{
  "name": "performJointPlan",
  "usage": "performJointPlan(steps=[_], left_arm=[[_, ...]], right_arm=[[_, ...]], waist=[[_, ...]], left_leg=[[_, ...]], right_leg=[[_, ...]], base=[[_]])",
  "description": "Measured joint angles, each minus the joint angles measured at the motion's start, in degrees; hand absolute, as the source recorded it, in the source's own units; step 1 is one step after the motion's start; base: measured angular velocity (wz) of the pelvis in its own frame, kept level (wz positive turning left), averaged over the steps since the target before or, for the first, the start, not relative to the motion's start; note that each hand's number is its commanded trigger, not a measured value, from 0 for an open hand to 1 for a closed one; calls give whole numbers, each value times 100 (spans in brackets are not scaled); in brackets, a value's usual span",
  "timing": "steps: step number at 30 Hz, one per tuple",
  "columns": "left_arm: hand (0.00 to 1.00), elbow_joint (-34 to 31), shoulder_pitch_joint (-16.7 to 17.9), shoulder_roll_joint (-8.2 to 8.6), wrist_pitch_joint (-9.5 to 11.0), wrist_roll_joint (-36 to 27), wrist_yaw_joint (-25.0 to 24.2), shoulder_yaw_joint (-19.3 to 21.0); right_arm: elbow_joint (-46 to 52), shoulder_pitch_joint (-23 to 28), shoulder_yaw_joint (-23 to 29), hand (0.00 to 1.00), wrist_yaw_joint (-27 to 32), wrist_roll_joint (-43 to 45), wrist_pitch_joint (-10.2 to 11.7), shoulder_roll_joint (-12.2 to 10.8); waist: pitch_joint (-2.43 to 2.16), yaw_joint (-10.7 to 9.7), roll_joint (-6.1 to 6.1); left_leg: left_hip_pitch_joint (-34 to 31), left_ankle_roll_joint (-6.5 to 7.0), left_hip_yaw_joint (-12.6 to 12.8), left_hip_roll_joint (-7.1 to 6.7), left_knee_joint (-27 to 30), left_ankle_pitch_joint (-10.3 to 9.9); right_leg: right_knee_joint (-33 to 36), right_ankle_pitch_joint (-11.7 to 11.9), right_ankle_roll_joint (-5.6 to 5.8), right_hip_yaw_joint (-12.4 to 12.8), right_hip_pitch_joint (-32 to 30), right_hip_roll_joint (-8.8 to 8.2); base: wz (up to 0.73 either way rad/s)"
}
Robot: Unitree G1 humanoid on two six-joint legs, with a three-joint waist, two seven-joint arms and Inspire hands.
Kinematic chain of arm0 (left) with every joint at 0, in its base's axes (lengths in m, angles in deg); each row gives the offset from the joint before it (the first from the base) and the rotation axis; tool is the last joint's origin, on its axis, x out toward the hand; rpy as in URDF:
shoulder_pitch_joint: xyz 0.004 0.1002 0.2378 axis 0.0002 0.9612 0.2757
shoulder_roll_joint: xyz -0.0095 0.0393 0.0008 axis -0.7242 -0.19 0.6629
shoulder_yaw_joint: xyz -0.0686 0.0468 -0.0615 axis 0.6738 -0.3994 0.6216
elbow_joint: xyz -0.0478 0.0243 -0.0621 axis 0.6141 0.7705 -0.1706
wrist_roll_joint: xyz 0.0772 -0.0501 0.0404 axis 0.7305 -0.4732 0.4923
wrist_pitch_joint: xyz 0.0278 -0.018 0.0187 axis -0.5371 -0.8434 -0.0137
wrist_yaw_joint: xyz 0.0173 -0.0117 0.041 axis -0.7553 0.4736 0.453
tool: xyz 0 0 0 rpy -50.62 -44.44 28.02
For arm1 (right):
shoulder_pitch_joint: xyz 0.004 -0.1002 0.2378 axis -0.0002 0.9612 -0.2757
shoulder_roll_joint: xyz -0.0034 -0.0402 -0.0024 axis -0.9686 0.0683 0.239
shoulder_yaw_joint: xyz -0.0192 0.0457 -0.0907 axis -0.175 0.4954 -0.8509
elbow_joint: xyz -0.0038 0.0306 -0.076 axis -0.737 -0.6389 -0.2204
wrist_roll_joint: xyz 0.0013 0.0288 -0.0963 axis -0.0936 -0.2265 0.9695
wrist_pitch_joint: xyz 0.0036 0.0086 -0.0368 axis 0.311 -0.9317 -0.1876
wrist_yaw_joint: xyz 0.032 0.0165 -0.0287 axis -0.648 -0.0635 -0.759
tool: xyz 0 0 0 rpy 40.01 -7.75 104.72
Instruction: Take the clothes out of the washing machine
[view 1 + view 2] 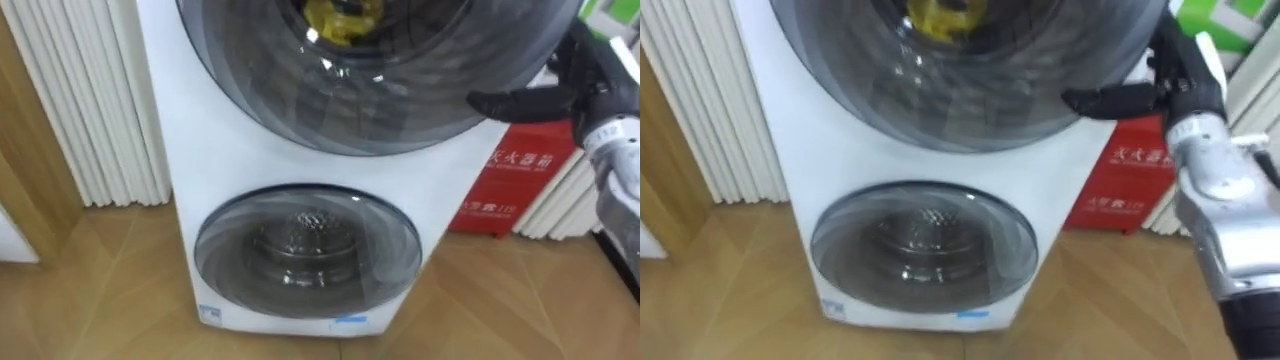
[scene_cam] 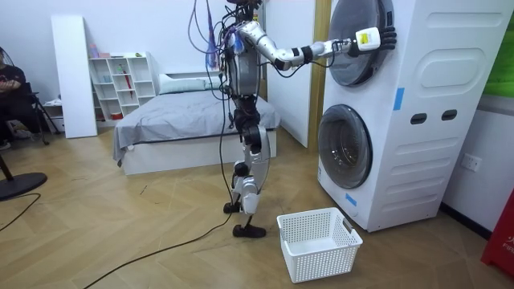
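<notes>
Yellow clothes [image 1: 340, 18] lie inside the upper drum of the stacked washing machine [image 1: 200, 150], seen through the dark glass of the upper door [image 1: 380, 95]. Looking down from the robot's head, the lower door [image 1: 308, 250] sits below it, round and closed, with the bare metal drum showing behind the glass. The right hand [image 1: 590, 75] comes in from the right and sits against the right edge of the upper door, touching its rim. It is open, not gripping the rim but merely laid against it. It holds no clothing. A red box [image 1: 515, 185] stands on the floor behind the machine to the right, and a white ribbed radiator [image 1: 90, 100] runs down the wall to the left. The floor is wood.

From across the room, the robot stands upright facing the machine, its right arm stretched out at shoulder height to the upper door. A white laundry basket [image 2: 317, 241] sits on the floor near its feet, in front of the lower door, with nothing in it. Behind the robot there is a bed [image 2: 185, 120] with a grey cover and a white shelf unit [image 2: 120, 80]. A person [image 2: 10, 88] sits at the room view's left edge.
</notes>
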Motion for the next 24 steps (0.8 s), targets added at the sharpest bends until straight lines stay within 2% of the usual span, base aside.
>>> performJointPlan(steps=[1,3,4,8,11,14,16,20,22,24], left_arm=[[0,3,7,-3,0,1,0,-1],[0,2,20,-2,1,2,-3,-8],[0,-4,14,-6,21,-4,-3,-13],[0,0,2,-2,32,-15,-3,-121],[0,28,3,55,35,-6,-2,-157],[0,136,-1,66,34,-17,-1,-161],[0,239,-6,65,59,-59,3,-161],[0,256,-1,63,96,-111,6,-166],[0,255,-18,62,128,-117,13,-284],[0,257,22,75,134,-168,22,-410]], right_arm=[[34,10,0,0,-28,102,2,-5],[167,59,4,0,-88,316,4,-11],[339,183,26,0,-54,317,6,-14],[860,556,108,0,61,278,11,-29],[1402,972,233,0,51,295,43,-107],[1831,1283,286,0,46,244,87,-253],[2045,1437,301,0,-10,243,106,-333],[2069,1614,312,0,-68,289,295,-542],[2092,1841,307,0,-143,287,481,-562],[2127,1987,297,0,-244,288,522,-582]], waist=[[10,80,-4],[18,72,7],[17,67,18],[20,62,69],[49,59,129],[36,39,196],[27,32,253],[22,24,257],[1,8,260],[-3,18,266]], left_leg=[[54,0,-23,1,-28,0],[50,-1,-32,0,-27,-1],[43,-1,-17,1,-27,-1],[33,-1,30,14,-25,-1],[32,-1,146,18,-23,-1],[34,-1,180,11,-18,-2],[31,0,314,2,-10,-3],[-3,2,421,-5,59,-5],[-45,2,423,1,101,-5],[-44,2,454,5,124,-5]], right_leg=[[-25,-1,2,10,8,20],[-54,-1,1,-66,13,24],[-83,-1,1,-137,32,24],[-103,-1,1,-159,38,38],[-108,-1,1,-149,39,36],[-108,-1,1,-145,35,28],[-107,-15,-21,-145,31,9],[-97,-60,-93,-132,30,-6],[-90,-60,-97,-144,27,0],[-81,-58,-100,-127,23,0]], base=[[-35],[-17],[3],[4],[-1],[-3],[0],[6],[12],[-2]])
